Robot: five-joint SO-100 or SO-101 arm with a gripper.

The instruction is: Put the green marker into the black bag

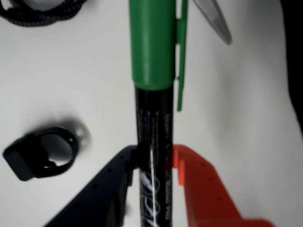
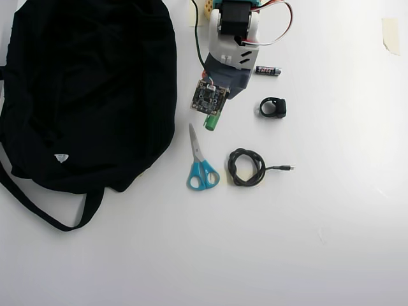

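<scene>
In the wrist view my gripper [image 1: 154, 158] is shut on the dark barrel of the green marker [image 1: 152, 47], with a black finger on the left and an orange finger [image 1: 189, 175] on the right. The green cap sticks out ahead of the fingers. In the overhead view only the marker's green end [image 2: 212, 121] shows below the wrist [image 2: 220, 89], just right of the black bag [image 2: 83, 89]. The bag lies flat at the left with its straps [image 2: 38, 207] trailing. Its dark edge [image 1: 294, 56] shows at the right of the wrist view.
Blue-handled scissors [image 2: 201, 167] lie just beyond the marker's tip, and their blade [image 1: 215, 19] shows in the wrist view. A coiled black cable [image 2: 246, 167], a black ring-shaped part [image 2: 273, 107] and a small battery [image 2: 268, 70] lie right of the arm.
</scene>
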